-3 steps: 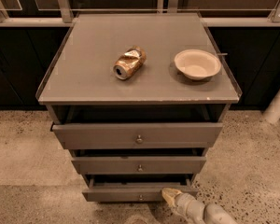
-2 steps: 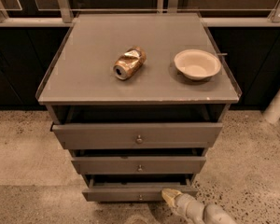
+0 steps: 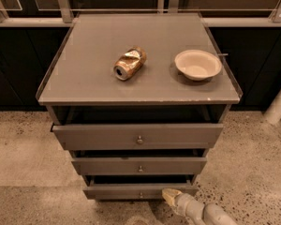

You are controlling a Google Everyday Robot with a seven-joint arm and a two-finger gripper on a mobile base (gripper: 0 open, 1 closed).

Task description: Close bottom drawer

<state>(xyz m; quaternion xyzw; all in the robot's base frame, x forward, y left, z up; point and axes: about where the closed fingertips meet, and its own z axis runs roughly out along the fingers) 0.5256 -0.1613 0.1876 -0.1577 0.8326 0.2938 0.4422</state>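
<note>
Jaws: can't tell open or closed; gripper tip at bottom drawer front, right of its knob; drawer ajar, lowest of 3.

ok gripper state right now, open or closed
Gripper: low in the camera view, by the right part of the bottom drawer front, which stands pulled out; open or closed cannot be told.

Matt grey bottom drawer, smooth pale gripper beside it.
</note>
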